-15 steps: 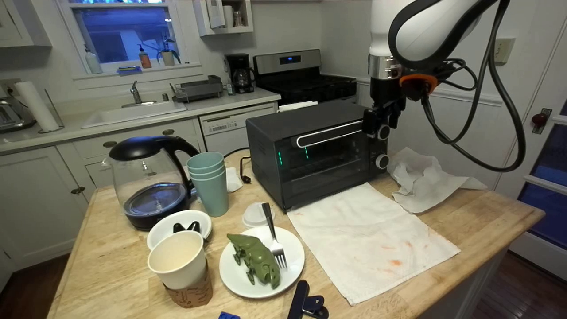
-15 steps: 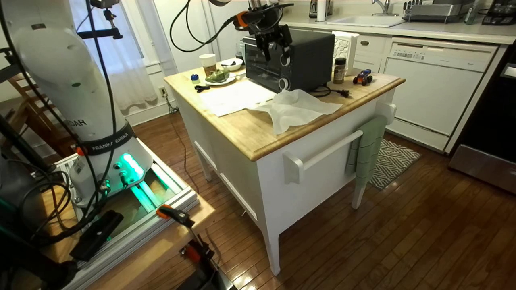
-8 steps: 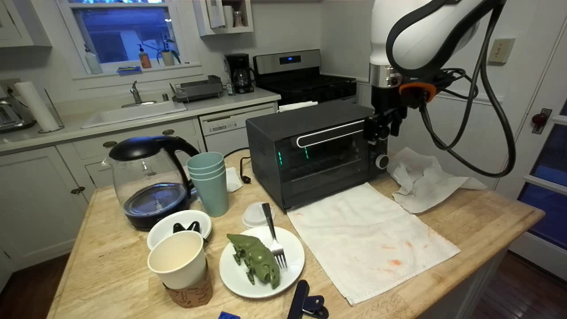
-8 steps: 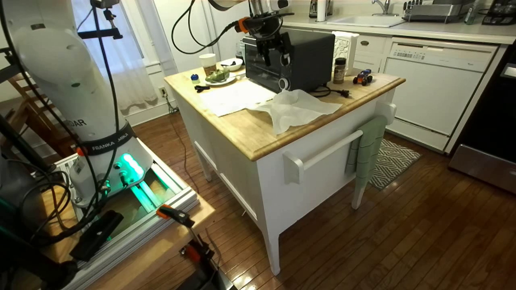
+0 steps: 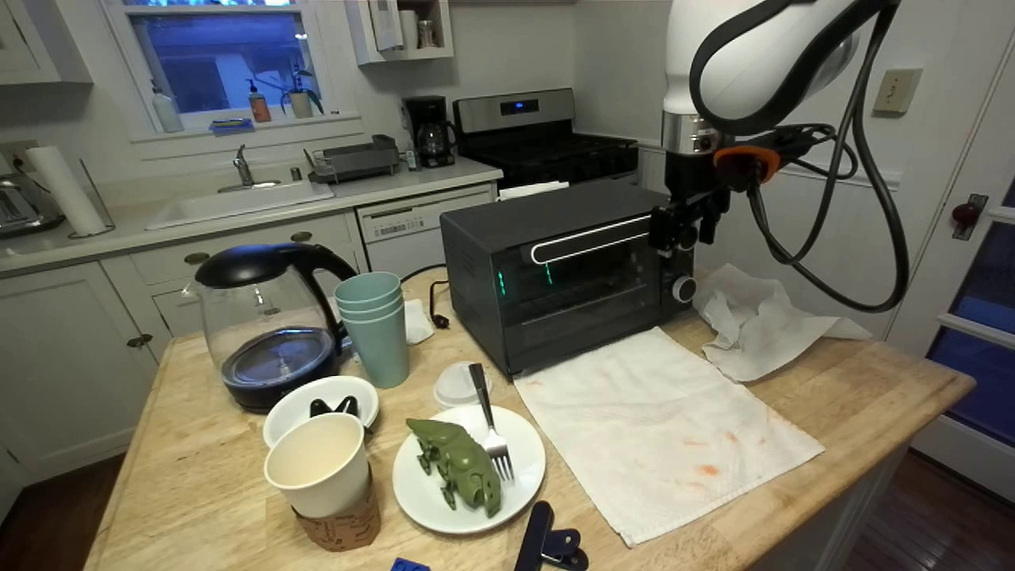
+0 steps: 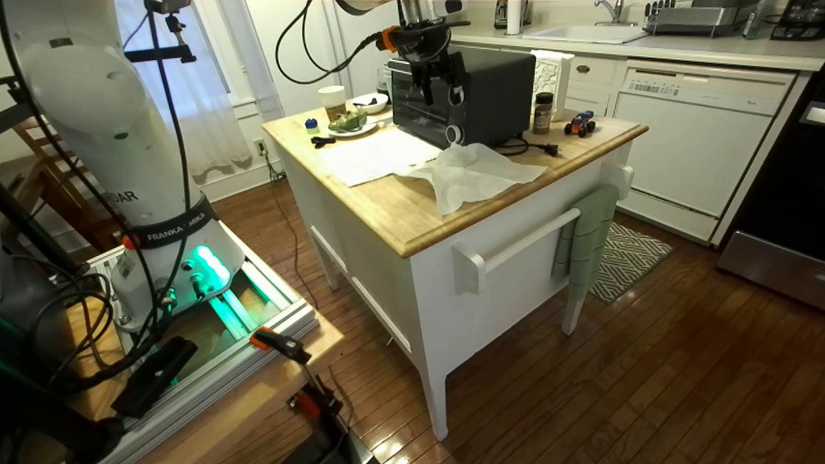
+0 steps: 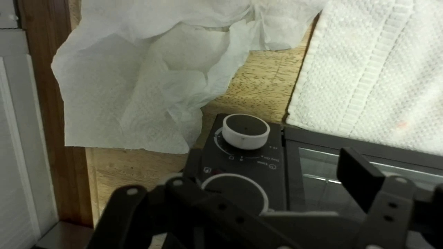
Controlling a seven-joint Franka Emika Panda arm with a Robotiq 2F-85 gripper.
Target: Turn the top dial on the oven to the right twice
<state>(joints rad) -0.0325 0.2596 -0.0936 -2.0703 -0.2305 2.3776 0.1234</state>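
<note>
Top dial [image 7: 237,192] sits near the wide-spread claw [image 7: 276,171], while a white bowl [image 5: 293,408] holds something black [image 5: 347,405].

Above the flat towel [image 5: 666,428] we see room for a hand to reach the front of the oven [image 5: 539,212], and in the wrist view the lower dial [image 7: 246,131] is uncovered. The pincer [image 7: 271,167] partly blocks the upper dial [image 7: 238,190], its jaws well apart and one hiding some of it. Crumpled paper [image 6: 480,171] rises from the worktop [image 6: 393,216] just beside the dial panel [image 7: 249,166]. At the oven's other end we find cups [image 5: 377,337] and a kettle [image 5: 273,329] narrowing the way, a plug [image 5: 440,320] lying in the gap
</note>
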